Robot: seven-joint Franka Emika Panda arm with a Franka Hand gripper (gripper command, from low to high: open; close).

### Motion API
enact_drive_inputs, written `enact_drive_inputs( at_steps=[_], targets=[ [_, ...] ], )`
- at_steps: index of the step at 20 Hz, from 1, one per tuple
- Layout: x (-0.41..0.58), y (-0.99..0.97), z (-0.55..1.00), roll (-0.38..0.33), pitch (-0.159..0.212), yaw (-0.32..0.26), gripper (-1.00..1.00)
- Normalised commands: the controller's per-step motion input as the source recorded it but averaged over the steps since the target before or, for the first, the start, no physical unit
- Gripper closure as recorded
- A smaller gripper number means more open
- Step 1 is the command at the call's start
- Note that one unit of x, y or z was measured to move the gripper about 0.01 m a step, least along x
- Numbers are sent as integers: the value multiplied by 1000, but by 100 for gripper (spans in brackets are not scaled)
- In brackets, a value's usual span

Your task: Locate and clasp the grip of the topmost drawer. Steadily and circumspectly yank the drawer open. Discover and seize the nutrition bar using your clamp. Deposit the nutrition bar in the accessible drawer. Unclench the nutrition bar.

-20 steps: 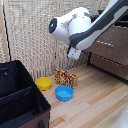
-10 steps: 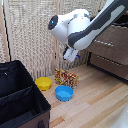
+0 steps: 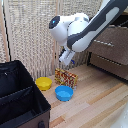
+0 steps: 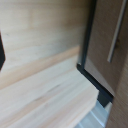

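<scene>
We see the clamp [image 3: 66, 57] hanging in the air above the wooden floor [image 3: 100, 95], over the nutrition bar [image 3: 66, 77] and well short of the dresser [image 3: 112, 50]. Between the earlier exterior views and this one it has shifted a little toward the exterior view's right and slightly downward, while the bar and both bowls have not moved. We read this as the approach to the handle only just beginning; no contact with any drawer yet. The fingers are spread, and nothing is visibly held.

In the wrist view a brown drawer front [image 4: 107, 45] with a thin silver handle [image 4: 116, 35] and a dark frame edge sits beside bare floorboards; it is probably the topmost drawer, though the blur leaves us unsure which one. It looks shut, so the opening step remains.

Containers:
- The yellow bowl [image 3: 44, 83] sits on the floor near the reed-screen wall, apparently empty.
- The blue bowl [image 3: 64, 92] sits just beside the bar, toward the floor's open side, also apparently empty.
- The black bin [image 3: 20, 95] at the exterior view's left shows no contents we can make out.

The bar sits on the floor between bowls and wall, outside any container.
</scene>
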Motion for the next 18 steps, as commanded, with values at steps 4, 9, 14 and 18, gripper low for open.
enact_drive_inputs(
  at_steps=[4, 9, 14, 18],
  targets=[
    [438, 134, 6, 337, 42, -129, -100],
    [471, 63, 46, 332, 53, -94, -100],
    [513, 0, 154, 298, 107, -19, -100],
    [484, 0, 137, 291, 117, -2, -100]
  ],
)
